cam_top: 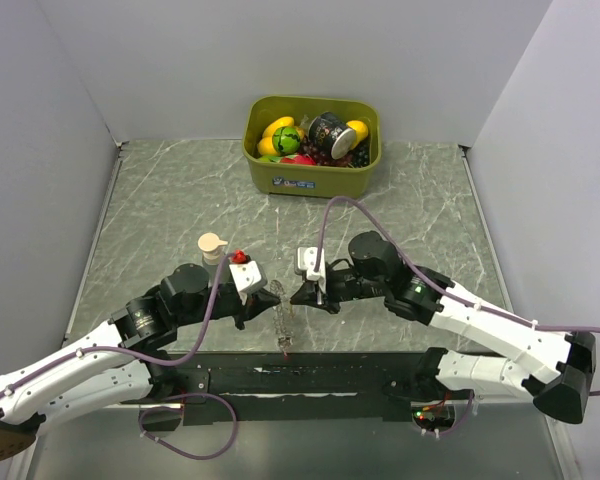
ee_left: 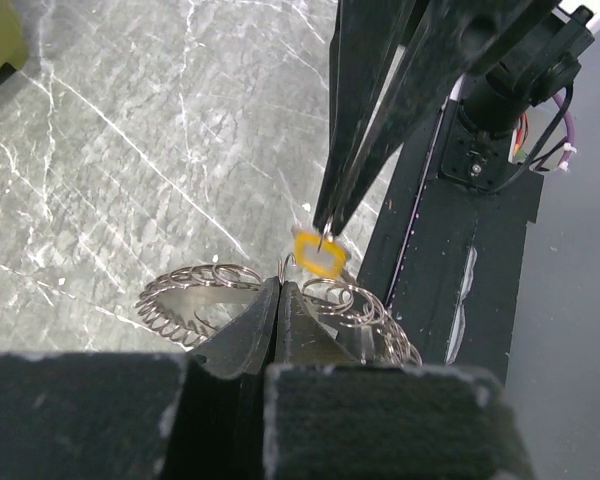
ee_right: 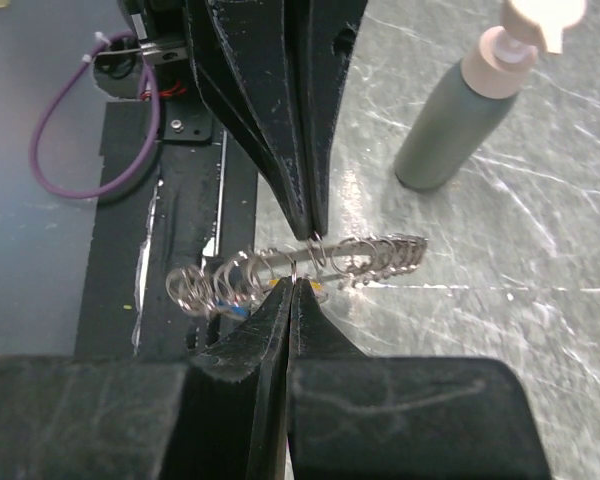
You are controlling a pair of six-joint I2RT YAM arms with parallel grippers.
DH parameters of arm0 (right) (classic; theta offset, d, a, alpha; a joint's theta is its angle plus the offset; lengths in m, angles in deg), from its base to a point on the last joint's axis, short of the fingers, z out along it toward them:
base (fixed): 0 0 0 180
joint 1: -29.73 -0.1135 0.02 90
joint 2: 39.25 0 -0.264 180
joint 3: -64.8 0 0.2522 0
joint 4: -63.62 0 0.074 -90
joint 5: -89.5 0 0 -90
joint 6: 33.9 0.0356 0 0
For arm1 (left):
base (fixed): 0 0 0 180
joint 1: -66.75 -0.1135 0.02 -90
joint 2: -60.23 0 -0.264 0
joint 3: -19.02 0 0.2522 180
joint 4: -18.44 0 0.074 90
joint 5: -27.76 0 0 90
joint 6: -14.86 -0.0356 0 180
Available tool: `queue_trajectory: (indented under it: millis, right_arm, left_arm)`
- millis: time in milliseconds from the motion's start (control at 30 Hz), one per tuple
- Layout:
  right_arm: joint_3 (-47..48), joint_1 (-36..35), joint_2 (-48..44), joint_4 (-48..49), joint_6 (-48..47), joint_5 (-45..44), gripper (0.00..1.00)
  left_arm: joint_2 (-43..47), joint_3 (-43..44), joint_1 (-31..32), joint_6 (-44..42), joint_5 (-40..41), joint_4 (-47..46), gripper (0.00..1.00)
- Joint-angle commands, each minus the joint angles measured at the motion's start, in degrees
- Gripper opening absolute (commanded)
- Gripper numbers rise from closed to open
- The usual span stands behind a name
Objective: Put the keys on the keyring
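The keyring [cam_top: 282, 322] is a silvery metal strip carrying a row of wire rings, held off the table between both grippers. My left gripper [ee_left: 280, 285] is shut on one of its rings [ee_left: 195, 285]. My right gripper [ee_right: 295, 283] is shut on the small ring of the yellow key [ee_left: 320, 256], right against the keyring [ee_right: 380, 250], opposite the left fingertips [ee_right: 310, 225]. A blue key [ee_right: 238, 311] hangs among the rings near the dark base end. A small red thing [cam_top: 240, 257] shows by the left wrist; I cannot tell if it is the red key.
A grey pump bottle [cam_top: 212, 248] stands just behind the left gripper and also shows in the right wrist view [ee_right: 460, 110]. An olive-green bin [cam_top: 280, 178] of toy food sits at the back. The black base strip [cam_top: 280, 378] runs along the near edge.
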Motion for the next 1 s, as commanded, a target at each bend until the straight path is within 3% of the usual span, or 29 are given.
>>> queue_trajectory:
  millis: [0, 633, 967]
  right_arm:
    - [3.16, 0.0, 1.24, -0.01, -0.29, 2.77, 0.0]
    - [2.99, 0.0, 2.39, 4.21, 1.64, 1.89, 0.0]
    - [2.64, -0.08, 3.0, 5.35, 2.7, -2.76, 0.0]
  left_arm:
    - [0.81, 1.82, 0.16, 0.86, 0.86, -5.41, 0.01]
    - [1.17, 1.2, 0.16, 0.5, -0.89, -5.41, 0.01]
    - [1.78, 0.85, 0.16, 0.33, -2.74, -5.59, 0.01]
